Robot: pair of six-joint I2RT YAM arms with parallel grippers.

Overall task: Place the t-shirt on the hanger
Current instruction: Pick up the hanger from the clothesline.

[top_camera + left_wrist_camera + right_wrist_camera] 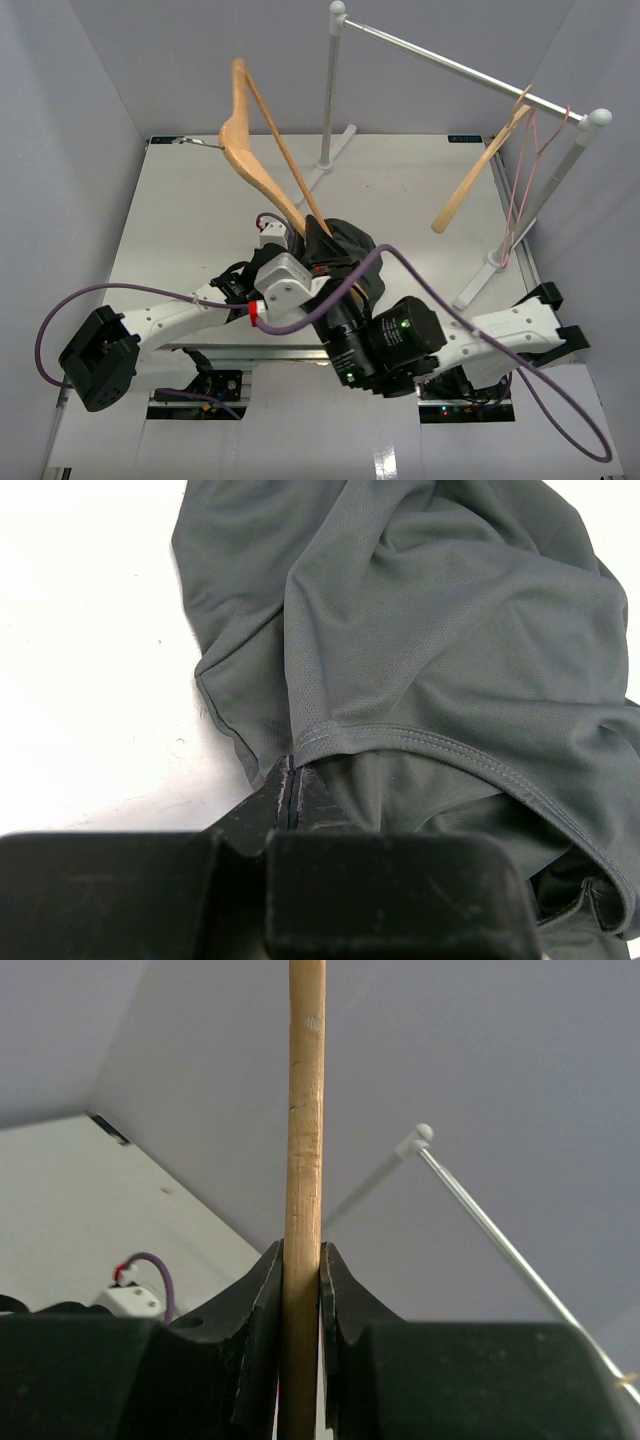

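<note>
Pale lilac-grey walls are closing round a white table, and a metal rack is standing towards its far right corner. The right pincer is clenching the hanger. A round wooden bar is running straight up between its two fingers, both pressing on the wood, and is carrying on well past the tips towards the wall.

Seen from above, the hanger is being held off the table at a tilt. Its wide end is rising up and away from this pincer, its thin hook is reaching out to the left, and its low end is sitting in this pincer, well above the dark cloth.

The left pincer is closed, its jaws lying flat against each other. The stitched hem of the t-shirt is running right into their tips, so the cloth appears to be nipped there. The t-shirt is spreading ahead of this pincer and off to its right in loose grey folds, while bare table is showing to its left. From above, the bunched cloth is sitting between the two wrists.

Well off to the right of the right pincer, a second wooden hanger and a thin pink one are hanging from the rack's rail, and a purple cable is looping out behind the left arm
</note>
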